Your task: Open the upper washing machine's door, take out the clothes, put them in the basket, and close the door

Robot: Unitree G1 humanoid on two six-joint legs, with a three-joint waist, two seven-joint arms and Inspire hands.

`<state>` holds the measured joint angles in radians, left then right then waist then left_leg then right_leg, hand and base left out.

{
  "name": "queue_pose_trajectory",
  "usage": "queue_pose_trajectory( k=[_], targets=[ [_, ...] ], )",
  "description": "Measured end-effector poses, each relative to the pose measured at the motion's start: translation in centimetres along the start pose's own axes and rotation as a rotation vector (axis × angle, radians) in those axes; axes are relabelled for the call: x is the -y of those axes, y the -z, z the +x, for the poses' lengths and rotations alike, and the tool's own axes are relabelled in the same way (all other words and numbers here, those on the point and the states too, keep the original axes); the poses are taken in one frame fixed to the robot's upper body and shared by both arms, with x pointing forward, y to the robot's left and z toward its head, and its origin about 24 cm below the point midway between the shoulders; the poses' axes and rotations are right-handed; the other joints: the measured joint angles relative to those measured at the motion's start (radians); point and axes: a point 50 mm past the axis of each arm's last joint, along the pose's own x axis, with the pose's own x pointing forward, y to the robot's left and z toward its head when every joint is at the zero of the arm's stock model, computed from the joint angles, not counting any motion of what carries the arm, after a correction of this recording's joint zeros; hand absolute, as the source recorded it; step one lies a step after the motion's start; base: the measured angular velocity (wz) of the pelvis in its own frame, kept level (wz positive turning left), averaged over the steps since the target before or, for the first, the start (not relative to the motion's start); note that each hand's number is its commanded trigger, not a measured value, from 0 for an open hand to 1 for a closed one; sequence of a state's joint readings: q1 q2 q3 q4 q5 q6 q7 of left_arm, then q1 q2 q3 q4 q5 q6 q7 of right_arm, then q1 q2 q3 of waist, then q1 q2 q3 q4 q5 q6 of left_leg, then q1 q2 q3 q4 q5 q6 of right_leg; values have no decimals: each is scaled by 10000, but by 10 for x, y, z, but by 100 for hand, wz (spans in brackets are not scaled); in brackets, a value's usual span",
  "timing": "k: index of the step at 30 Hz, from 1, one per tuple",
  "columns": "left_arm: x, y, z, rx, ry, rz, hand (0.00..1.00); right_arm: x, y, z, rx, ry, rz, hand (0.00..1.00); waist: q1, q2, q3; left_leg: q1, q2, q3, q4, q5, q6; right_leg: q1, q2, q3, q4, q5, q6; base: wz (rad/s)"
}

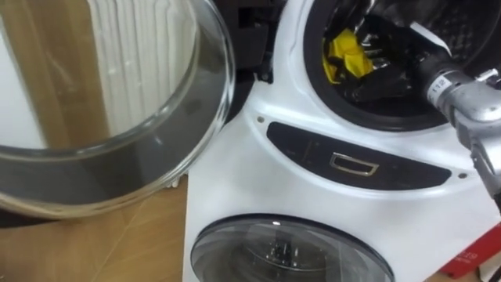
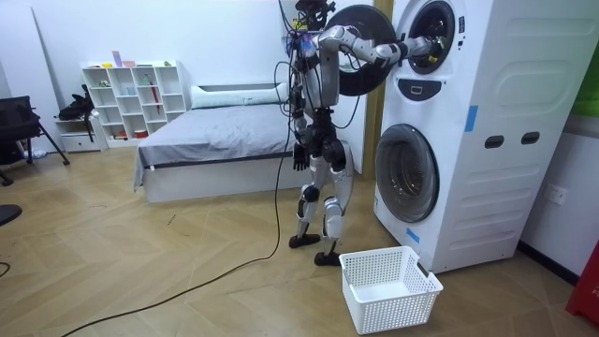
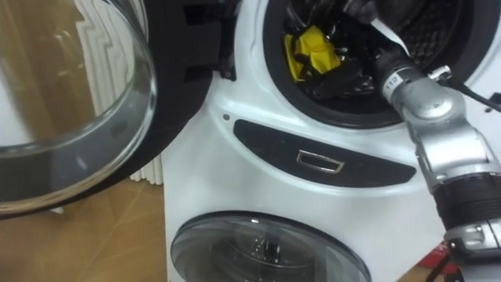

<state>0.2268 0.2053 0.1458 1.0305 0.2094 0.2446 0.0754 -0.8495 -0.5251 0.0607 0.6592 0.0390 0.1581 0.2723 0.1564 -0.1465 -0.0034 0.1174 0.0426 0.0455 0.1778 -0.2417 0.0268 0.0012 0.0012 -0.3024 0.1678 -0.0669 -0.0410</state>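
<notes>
The upper door (image 1: pixel 117 94) of the washing machine (image 2: pixel 487 112) is hanging swung wide to the robot's left, leaving the drum (image 1: pixel 458 31) mouth free; a white basket (image 2: pixel 390 286) is sitting by its feet, likely for the laundry; the yellow cloth (image 1: pixel 347 59) is lying inside the drum; the right hand (image 3: pixel 348 74) is reaching in, arm stretched forward, dark fingers against the cloth, whether clamped cannot be told; the left hand (image 2: pixel 299 155) is hanging by the hip

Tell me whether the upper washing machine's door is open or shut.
Open. The glass door is swung out to the left, the drum mouth is exposed, and the robot's right arm reaches inside.
</notes>
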Motion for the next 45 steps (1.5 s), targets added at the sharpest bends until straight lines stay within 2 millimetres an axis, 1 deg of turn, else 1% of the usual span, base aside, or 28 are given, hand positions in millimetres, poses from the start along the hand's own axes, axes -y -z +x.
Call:
queue_pose_trajectory(
  k=[3, 5, 6, 7, 8, 11, 15, 18, 21, 23, 24, 25, 26, 28, 29, 30, 32, 34, 36, 37, 38, 39, 40, 41, 42, 43, 44, 45],
  targets=[
    [0, 1, 0, -189, 87, -58, 0, 2, 9, 2, -593, -444, 423, 0, -67, -38, -26, 11, -7, -72, 10, 0, 0, 53, -23, -31, -1, -9, 14, 11],
    [0, 2, 0, -336, 133, -81, 0, 3, 12, 4, -988, -801, 776, 0, -89, -9, -4, 106, -12, -95, 3, 0, 1, 161, -30, -87, -20, -9, 14, 3],
    [0, 3, 0, -398, 132, -95, 0, 2, 16, 5, -1314, -1038, 969, 40, -91, 14, 4, 176, -10, -144, -70, 0, 1, 243, -36, -155, -14, -24, 30, 15],
    [-1, 3, 0, -410, 114, -128, 0, 2, 21, 5, -1581, -1214, 1190, 69, -128, 11, 5, 221, -12, -228, -93, 0, 0, 315, -42, -167, -27, -35, 37, 17],
    [-1, 2, 0, -393, 108, -125, 0, 2, 23, 5, -1694, -1300, 1256, 100, -125, 8, 6, 255, -10, -241, -98, 0, 0, 348, -39, -158, -25, -37, 39, 13],
    [-2, 5, 1, -622, 92, -77, 0, 0, 34, 3, -2101, -1640, 1544, 100, -122, 10, 14, 424, -7, -270, -103, -2, -2, 601, -1, -124, -175, -41, 43, 6],
    [-6, -4, 2, -479, 23, -78, 0, 4, 38, 1, -2289, -1484, 1464, 100, -18, 13, 21, 482, 3, -254, -119, -4, -6, 678, 8, -226, -182, -41, 43, 3],
    [-7, -11, 2, -334, -2, -85, 0, 16, 42, -3, -2455, -1044, 1327, 100, 168, 50, 49, 507, -7, -264, -107, -3, -6, 686, 35, -269, -191, -42, 44, 0],
    [-10, -15, 2, -268, -62, 95, 0, 20, 43, -4, -2492, -713, 1275, 100, 174, 34, 78, 516, -12, -263, -115, -2, -7, 742, 78, -243, -314, -42, 44, 0],
    [-11, -17, 3, -265, -73, 168, 0, 19, 43, -4, -2451, -730, 1248, 100, 179, 36, 116, 613, -14, -246, -117, -2, -7, 834, 82, -235, -366, -46, 50, 0],
    [-11, -19, 3, -240, -92, 229, 0, 18, 46, -5, -2396, -694, 1193, 100, 188, 30, 125, 692, -10, -230, -120, -2, -7, 903, 65, -208, -361, -51, 59, -5],
    [-12, -21, 3, -153, -108, 244, 0, 19, 46, -6, -2304, -570, 1141, 100, 224, 19, 131, 704, -1, -186, -125, -2, -7, 899, 33, -55, -358, -74, 96, -6],
    [-12, -23, 3, -87, -116, 183, 0, 18, 46, -6, -2260, -539, 1116, 100, 233, 7, 138, 695, 17, -166, -135, -2, -7, 882, 24, 1, -359, -98, 134, -10],
    [-13, -30, 3, 253, -225, 60, 0, 18, 44, -7, -1884, -188, 1035, 100, 307, -28, 190, 641, -7, -57, -157, -2, -7, 797, 20, 53, -355, -117, 165, -11],
    [-13, -31, 3, 328, -251, -57, 0, 18, 43, -7, -1844, -64, 1005, 100, 353, -31, 191, 616, -8, -25, -161, -2, -7, 762, 30, 77, -354, -119, 167, -18],
    [-14, -32, 3, 432, -259, -216, 0, 18, 40, -7, -1665, -17, 931, 100, 436, -49, 177, 589, -6, 97, -181, -2, -7, 659, 58, 202, -342, -119, 167, -27],
    [-15, -29, 3, 420, -375, -17, 0, 13, 31, -5, -1253, -98, 735, 100, 420, -75, 159, 565, -3, 95, -180, -2, -7, 583, 85, 309, -346, -118, 167, -27],
    [-16, -28, 3, 481, -519, -17, 0, 7, 23, -9, -606, 114, 485, 100, 459, -129, 114, 543, -2, 158, -177, -2, -7, 495, 170, 548, -345, -117, 164, -22],
    [-17, -25, 4, 446, -647, -35, 0, -1, 12, -11, -72, 70, 130, 100, 404, -136, 104, 592, -9, 367, -147, 0, -9, 450, 216, 632, -361, -121, 156, -34],
    [-16, -25, 4, 496, -676, -29, 0, -5, 5, -14, 248, 129, -18, 100, 346, -114, 79, 555, 9, 371, -143, 1, -10, 372, 246, 727, -354, -127, 146, -28],
    [-15, -23, 4, 473, -658, -23, 0, -6, 1, -15, 413, 157, -80, 100, 326, -93, 72, 518, 22, 410, -137, 1, -10, 325, 262, 806, -355, -125, 143, -18],
    [-14, -21, 3, 559, -615, -51, 0, -10, -6, -20, 754, 174, -316, 100, 241, -46, 73, 461, 25, 564, -51, 1, -12, 303, 202, 931, -377, -111, 120, -5],
    [-12, -17, 3, 567, -561, -82, 0, -16, -12, -27, 1154, 217, -705, 100, 126, -66, 56, 14, -4, 767, 759, -53, -139, 349, 49, 1414, -469, -68, 70, 6],
    [-10, -14, 3, 530, -515, -78, 0, -20, -15, -31, 1401, 252, -826, 100, 70, -125, 66, -437, -17, 835, 1359, -272, -373, 410, -116, 1981, -540, -51, 83, 35],
    [-4, -10, 2, 481, -407, -91, 0, -24, -21, -42, 1926, 334, -963, 100, -125, -105, 57, -1066, -78, 794, 1062, -322, -470, 444, -284, 2881, -547, -29, 133, 56],
    [-1, -14, 2, 612, -461, -119, 0, -23, -24, -55, 2347, 610, -988, 100, -265, -101, 18, -1724, -12, 764, 284, 599, -327, 238, -417, 3304, -423, -143, 360, 37],
    [-1, -15, 2, 674, -528, -136, 0, -25, -25, -59, 2496, 669, -960, 100, -184, -117, -22, -1804, 53, 979, 412, 947, -90, 163, -472, 3394, -277, -305, 581, -11],
    [1, -3, 1, 350, -604, -151, 0, -29, -31, -66, 2831, 679, -906, 100, -168, -38, -10, -1596, 17, 1367, 434, 942, -57, 236, -562, 3071, -253, -398, 727, -50]
  ],
)
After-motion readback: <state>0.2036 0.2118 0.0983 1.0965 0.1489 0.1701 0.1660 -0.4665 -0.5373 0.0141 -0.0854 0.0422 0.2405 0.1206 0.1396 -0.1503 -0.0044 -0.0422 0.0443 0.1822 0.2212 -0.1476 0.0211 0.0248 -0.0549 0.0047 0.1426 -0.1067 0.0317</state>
